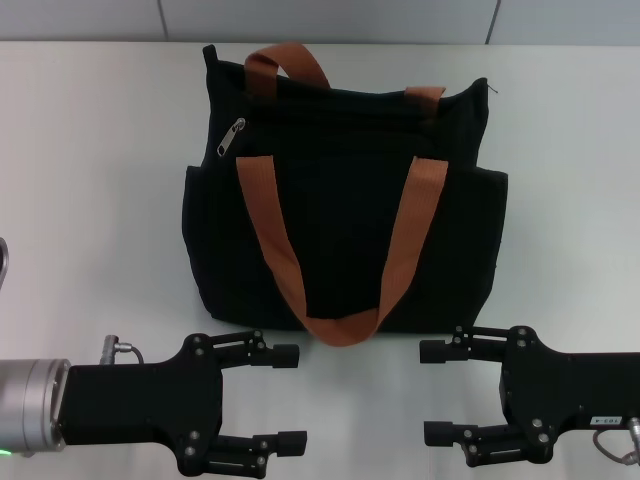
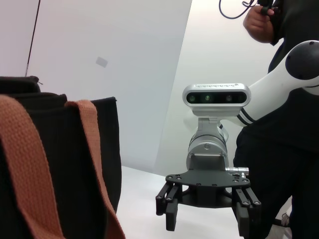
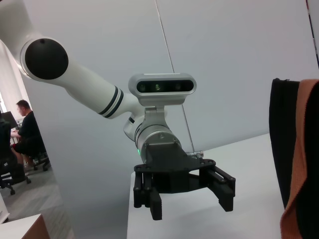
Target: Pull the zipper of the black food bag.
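The black food bag point(image 1: 340, 210) lies on the white table with two rust-brown strap handles point(image 1: 400, 250). The silver zipper pull point(image 1: 232, 138) sits at the left end of the zip line near the bag's top edge. My left gripper point(image 1: 290, 397) is open, near the table's front edge, just below the bag's lower left corner. My right gripper point(image 1: 436, 392) is open, below the bag's lower right corner. Neither touches the bag. The left wrist view shows the bag's side point(image 2: 60, 164) and the right gripper point(image 2: 208, 213); the right wrist view shows the left gripper point(image 3: 187, 196) and the bag's edge point(image 3: 294, 164).
The white table point(image 1: 90, 180) reaches on both sides of the bag. A grey wall runs behind the table's far edge. People show in the background of the wrist views, one point(image 3: 25, 134) seated far off.
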Tool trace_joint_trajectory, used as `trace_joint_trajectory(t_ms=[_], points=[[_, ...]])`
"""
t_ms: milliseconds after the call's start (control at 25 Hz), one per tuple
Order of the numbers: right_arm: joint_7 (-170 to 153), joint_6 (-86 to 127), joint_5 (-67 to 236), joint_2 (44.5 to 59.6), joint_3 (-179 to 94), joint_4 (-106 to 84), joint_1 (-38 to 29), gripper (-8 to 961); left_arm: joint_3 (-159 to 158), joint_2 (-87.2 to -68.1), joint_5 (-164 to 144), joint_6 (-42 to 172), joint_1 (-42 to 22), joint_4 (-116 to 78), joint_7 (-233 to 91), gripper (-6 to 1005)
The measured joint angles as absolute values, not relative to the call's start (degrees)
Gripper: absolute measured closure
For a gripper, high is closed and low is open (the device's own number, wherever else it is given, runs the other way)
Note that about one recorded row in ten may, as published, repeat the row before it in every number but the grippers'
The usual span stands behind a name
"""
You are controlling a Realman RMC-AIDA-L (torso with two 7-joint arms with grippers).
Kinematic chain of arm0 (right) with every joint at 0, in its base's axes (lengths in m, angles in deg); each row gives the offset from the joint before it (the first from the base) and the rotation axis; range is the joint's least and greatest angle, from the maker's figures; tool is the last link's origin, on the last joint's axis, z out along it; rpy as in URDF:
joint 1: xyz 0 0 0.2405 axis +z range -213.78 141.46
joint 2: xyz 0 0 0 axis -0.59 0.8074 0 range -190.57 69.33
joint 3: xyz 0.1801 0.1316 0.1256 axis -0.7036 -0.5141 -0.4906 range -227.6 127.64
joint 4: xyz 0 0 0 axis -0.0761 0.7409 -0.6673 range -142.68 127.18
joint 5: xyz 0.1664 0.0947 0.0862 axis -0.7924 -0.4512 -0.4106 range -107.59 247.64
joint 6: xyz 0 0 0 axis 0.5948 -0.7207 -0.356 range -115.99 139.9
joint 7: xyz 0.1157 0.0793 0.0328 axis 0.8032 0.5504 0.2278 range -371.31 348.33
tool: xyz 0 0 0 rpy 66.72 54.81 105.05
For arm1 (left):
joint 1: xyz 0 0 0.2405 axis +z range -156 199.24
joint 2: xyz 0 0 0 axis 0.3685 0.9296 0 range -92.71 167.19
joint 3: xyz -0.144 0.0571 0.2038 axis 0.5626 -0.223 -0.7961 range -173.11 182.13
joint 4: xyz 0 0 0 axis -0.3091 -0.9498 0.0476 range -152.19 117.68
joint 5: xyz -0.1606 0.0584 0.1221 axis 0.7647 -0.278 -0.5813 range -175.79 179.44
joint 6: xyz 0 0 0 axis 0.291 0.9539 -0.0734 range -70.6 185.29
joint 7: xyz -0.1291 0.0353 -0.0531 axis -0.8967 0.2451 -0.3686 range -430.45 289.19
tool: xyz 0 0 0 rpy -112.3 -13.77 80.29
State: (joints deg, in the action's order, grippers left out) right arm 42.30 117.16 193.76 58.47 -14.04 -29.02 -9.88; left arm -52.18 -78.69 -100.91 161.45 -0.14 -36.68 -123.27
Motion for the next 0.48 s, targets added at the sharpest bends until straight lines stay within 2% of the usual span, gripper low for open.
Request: trace_joint_trajectory(t_ms=[480], points=[[42.3,117.2,193.8,58.47,-14.0,-29.0,-9.9,176,-52.2,-78.69,-100.9,161.5,0.1,-36.7,-123.3,184]])
